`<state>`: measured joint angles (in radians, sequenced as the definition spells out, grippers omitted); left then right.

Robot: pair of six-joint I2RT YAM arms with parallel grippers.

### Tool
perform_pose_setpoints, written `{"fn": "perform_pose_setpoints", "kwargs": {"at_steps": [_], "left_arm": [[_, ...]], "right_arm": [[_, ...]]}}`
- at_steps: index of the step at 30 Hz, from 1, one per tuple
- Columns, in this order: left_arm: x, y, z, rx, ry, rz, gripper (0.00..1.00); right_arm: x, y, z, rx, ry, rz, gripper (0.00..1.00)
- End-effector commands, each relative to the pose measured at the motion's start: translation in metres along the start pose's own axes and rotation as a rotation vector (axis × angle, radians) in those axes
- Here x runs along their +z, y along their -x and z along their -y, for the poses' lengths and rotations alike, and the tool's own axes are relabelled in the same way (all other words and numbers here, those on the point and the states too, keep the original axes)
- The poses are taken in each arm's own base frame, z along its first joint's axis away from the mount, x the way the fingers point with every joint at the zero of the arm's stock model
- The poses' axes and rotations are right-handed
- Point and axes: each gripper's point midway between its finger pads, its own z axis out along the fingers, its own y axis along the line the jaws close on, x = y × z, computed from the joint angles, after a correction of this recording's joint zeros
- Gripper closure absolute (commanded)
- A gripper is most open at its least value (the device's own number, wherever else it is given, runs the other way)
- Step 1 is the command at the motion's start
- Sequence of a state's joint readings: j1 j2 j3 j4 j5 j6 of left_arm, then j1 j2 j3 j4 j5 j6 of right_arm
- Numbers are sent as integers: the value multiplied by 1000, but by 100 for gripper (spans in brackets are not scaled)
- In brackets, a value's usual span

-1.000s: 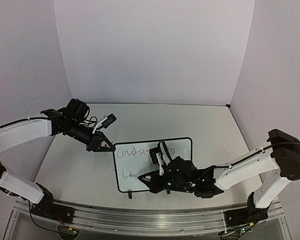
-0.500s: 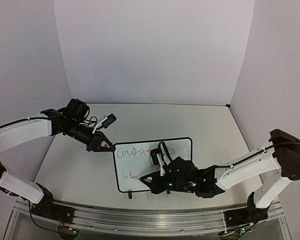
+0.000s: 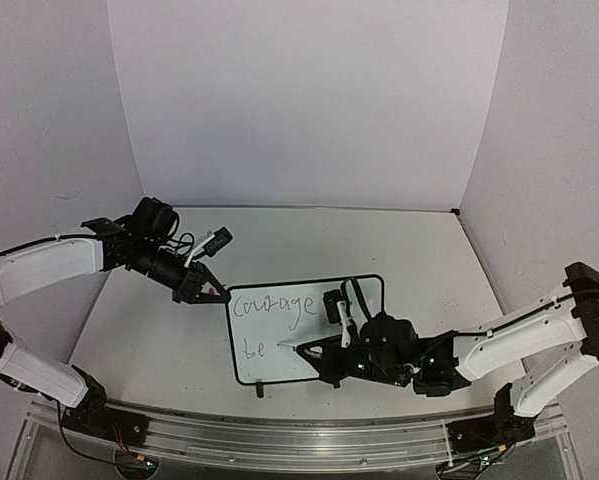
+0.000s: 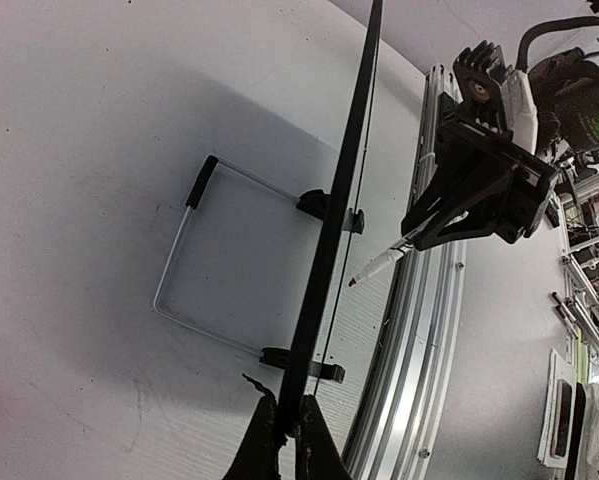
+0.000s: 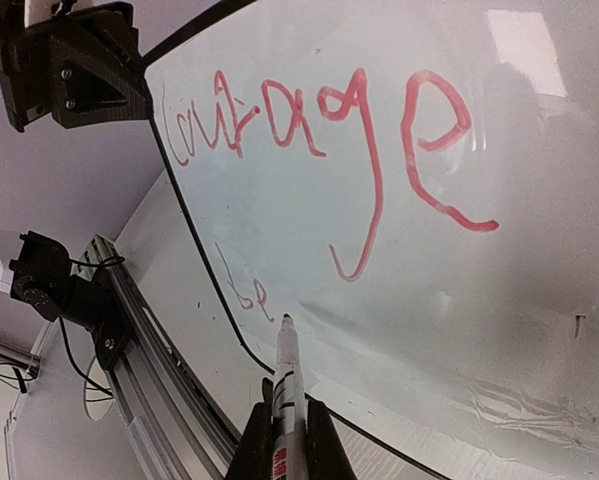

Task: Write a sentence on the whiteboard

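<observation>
Top view: one whiteboard [image 3: 269, 368], front-middle of the table [image 3: 429, 250]; the sentence [image 3: 274, 305] is two lines, "Courage" over "be".
Left wrist: left gripper [image 4: 284, 435] pinched together on the whiteboard's black edge.
Right wrist: right gripper [image 5: 286, 428] clamped on one marker [image 5: 284, 360], tip beside "be"; loopy red letters.

Reaches with the left arm [image 3: 49, 262] from the near left toward the middle, elbow bent. Pinches the left gripper [image 3: 209, 291] tight on the whiteboard [image 3: 269, 365] at its far-left corner. Stretches the right arm [image 3: 524, 335] low from the near right, pointing left. Clamps the right gripper [image 3: 317, 351] on a marker [image 5: 286, 365].
</observation>
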<state>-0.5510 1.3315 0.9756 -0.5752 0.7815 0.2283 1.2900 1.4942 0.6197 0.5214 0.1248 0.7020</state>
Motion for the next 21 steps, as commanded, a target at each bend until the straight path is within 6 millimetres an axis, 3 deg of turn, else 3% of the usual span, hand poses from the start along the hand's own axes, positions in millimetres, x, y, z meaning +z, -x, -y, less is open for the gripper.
{"fn": "perform_pose_setpoints", "kwargs": {"at_steps": [1,10,21], "left_arm": [[7,-6,-9,-2,43,-44,100],[7,-6,-9,0,43,-43,100],[7,-6,-8,0,42,-43,100]], "right_arm": [[2,9,6,4,-34,46,100],[5,13,9,1,-57,62,100],[-3,-5,25,31,-102,-3,100]]}}
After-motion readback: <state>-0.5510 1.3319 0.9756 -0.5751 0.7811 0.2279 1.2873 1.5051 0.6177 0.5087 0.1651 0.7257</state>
